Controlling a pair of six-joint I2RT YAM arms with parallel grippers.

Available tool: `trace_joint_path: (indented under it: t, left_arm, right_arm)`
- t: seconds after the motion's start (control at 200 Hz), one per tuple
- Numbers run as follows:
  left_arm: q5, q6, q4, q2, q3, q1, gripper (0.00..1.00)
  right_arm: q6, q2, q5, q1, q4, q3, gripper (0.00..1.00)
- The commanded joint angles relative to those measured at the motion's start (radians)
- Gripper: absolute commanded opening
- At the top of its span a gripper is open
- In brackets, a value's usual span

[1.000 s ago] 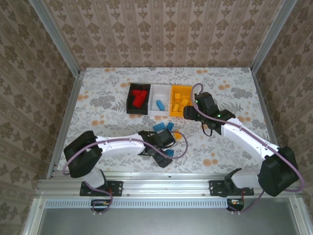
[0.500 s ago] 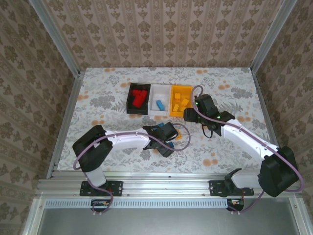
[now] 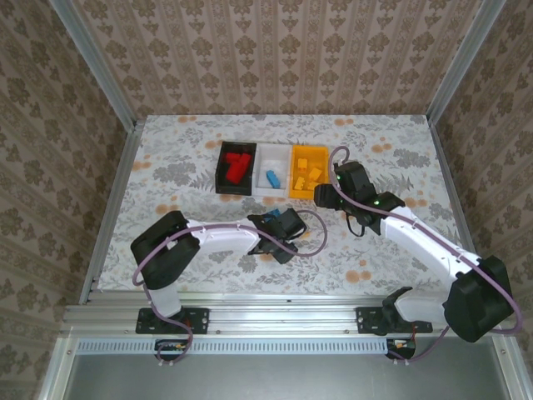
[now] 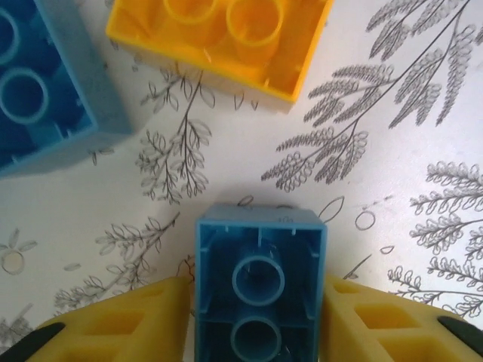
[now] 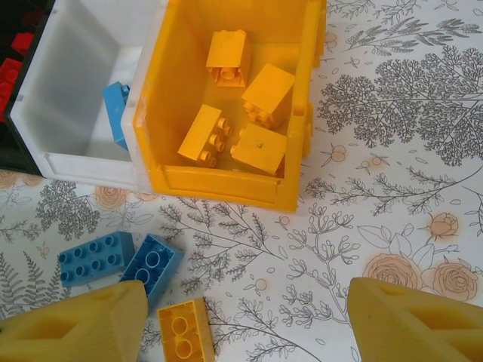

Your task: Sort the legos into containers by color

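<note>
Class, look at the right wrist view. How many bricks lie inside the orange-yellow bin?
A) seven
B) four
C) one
B: four orange-yellow bricks can be counted on the floor of the orange-yellow bin, none stacked on another.

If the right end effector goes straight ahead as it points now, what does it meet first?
Ahead of the right end effector lies table, then probably the near wall of the orange-yellow bin. Depth is unclear.

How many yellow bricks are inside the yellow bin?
4 in the yellow bin: a yellow brick at the back, another mid-right, one front left, one front right. More could hide under them.
</note>
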Motion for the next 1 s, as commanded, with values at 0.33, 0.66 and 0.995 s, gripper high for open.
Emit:
trace_joint_path:
  t: [0.33, 0.66, 0.995]
  left_arm:
    - [-0.027, 0.013, -0.066, -0.172, 0.006, 0.041, 0.3]
    - [-0.148, -0.004, -0.256, -0.152, 0.317, 0.41, 0.29]
    - [-0.049, -0.04, -0.361, 0.23, 0.735, 0.654, 0.32]
  right_arm:
    - [0.018, -0.038, -0.056, -0.003, 0.019, -0.05, 0.71]
    - [0.049, -0.037, -0.114, 0.009, 0.053, -0.097, 0.71]
    - [0.045, -0.027, -0.132, 0.047, 0.051, -0.099, 0.71]
